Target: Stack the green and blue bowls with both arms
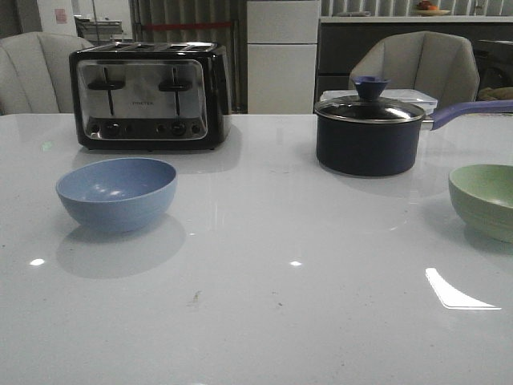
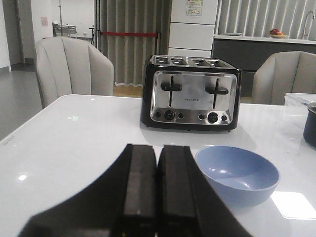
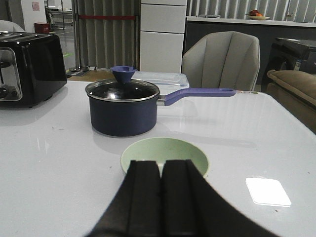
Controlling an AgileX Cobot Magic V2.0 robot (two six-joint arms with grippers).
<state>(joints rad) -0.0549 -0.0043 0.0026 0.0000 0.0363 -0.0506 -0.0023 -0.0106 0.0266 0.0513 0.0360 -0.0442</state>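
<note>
White tabletop (image 1: pixel 256 321) spreads beneath both my closed, empty grippers, left gripper (image 2: pixel 157 197) just short of the blue bowl (image 2: pixel 237 174), right gripper (image 3: pixel 160 197) just short of the green bowl (image 3: pixel 164 154); nothing's stacked yet, so I judge opening and reaching comes next.

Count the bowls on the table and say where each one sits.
2. The blue bowl sits on the left, in front of the toaster. The green bowl sits at the right edge, near the saucepan, partly cut off in the front view.

Dusty blue bowl (image 1: pixel 117 192), pale green bowl (image 1: pixel 483 200), white table (image 1: pixel 264 321)
</note>
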